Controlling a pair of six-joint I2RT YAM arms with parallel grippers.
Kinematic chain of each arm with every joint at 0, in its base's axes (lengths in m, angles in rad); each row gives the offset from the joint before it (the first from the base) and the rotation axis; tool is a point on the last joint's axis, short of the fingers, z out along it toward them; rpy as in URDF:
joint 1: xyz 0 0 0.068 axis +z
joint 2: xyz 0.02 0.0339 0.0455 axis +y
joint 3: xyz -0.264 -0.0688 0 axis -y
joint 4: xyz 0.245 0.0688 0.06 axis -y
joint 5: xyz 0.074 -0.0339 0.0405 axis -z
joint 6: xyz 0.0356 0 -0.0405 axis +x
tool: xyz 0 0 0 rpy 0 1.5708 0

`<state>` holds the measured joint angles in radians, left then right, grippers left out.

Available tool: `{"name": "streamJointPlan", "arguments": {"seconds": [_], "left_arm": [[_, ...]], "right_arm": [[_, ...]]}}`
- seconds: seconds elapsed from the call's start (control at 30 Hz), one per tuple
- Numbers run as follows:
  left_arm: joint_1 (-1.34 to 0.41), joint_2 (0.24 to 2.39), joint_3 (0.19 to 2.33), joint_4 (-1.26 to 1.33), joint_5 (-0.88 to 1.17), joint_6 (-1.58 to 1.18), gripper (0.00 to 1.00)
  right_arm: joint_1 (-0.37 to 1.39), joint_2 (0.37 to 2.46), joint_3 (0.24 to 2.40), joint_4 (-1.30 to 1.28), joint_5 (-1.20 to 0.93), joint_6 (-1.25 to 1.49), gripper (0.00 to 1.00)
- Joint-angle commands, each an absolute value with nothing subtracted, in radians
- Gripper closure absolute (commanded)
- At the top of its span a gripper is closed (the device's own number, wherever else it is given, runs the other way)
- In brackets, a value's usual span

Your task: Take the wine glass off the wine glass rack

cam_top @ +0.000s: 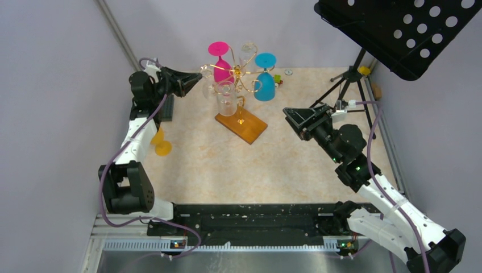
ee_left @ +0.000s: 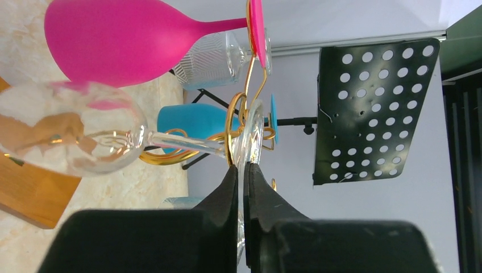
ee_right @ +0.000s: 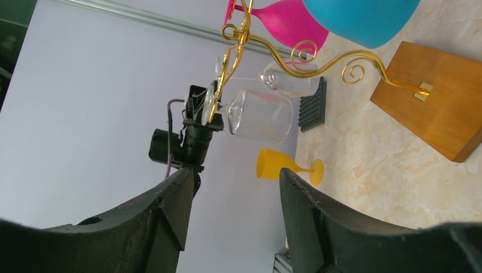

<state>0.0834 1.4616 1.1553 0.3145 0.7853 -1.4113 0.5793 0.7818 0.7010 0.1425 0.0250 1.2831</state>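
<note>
wine glass (ee_left: 74, 133) foot sits between the left gripper's (ee_left: 243, 169) nearly closed fingers, seemingly pinched.

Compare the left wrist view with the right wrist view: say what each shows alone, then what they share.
Left wrist only: the black music stand, and the left gripper closed on the clear wine glass at its foot. Right wrist only: the open right gripper, and a yellow glass standing on the table. Both: the pink glass, the blue glass and the gold wine glass rack with its wooden base.

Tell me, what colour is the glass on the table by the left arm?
Yellow. The glass shows best in the right wrist view.
</note>
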Motion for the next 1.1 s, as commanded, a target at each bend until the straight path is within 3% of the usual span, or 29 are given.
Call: {"name": "streamJointPlan", "arguments": {"seconds": [0.0, 1.07], "left_arm": [[0.081, 1.445, 1.171, 0.363, 0.784, -1.401, 1.00], [0.016, 1.469, 1.291, 0.453, 0.696, -1.473, 1.00]], "right_arm": [[0.573, 0.768, 0.746, 0.149, 0.040, 1.264, 0.42], [0.574, 0.707, 0.782, 0.064, 0.088, 1.230, 0.43]]}}
